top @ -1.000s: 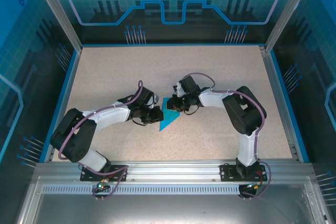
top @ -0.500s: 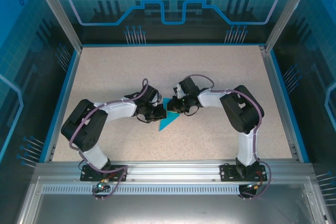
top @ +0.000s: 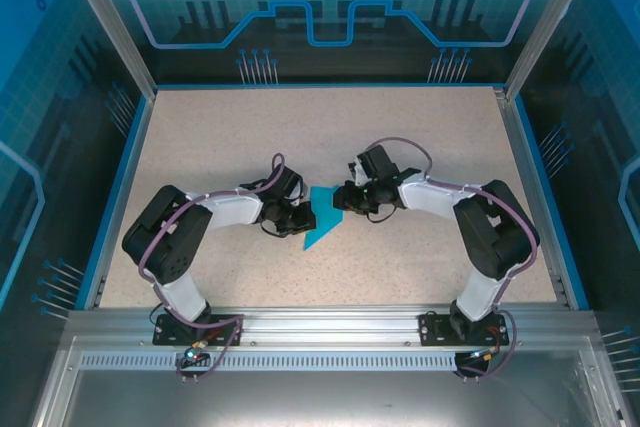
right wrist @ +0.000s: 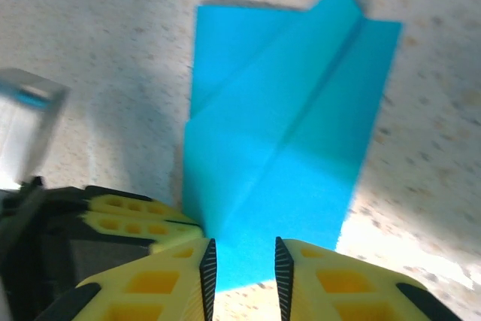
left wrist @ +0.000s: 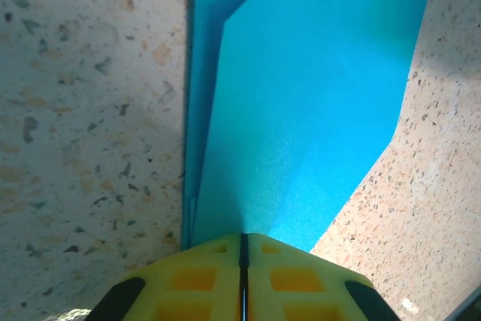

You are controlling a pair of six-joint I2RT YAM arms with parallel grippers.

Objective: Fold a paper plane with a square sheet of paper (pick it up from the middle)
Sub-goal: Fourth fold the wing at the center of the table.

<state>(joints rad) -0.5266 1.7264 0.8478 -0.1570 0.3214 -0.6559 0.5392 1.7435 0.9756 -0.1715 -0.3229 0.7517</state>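
Cyan-blue paper sheet (top: pixel 322 217), part-folded, lies flat on the table (top: pixel 200 137) between 2 grippers. Left gripper (left wrist: pixel 243 238) is pressed together at 1 edge, and right gripper (right wrist: pixel 240 253) is slightly spread over the opposite edge. Risk: a sideways drag could skew the sheet or spring its creases. Count: 1 sheet.

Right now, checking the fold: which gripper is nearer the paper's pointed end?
Left. The left gripper, shut, touches the paper's edge near that point; the right gripper, open, is at its wide end.

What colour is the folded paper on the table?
The paper is plain cyan-blue; clearest in the left wrist view.
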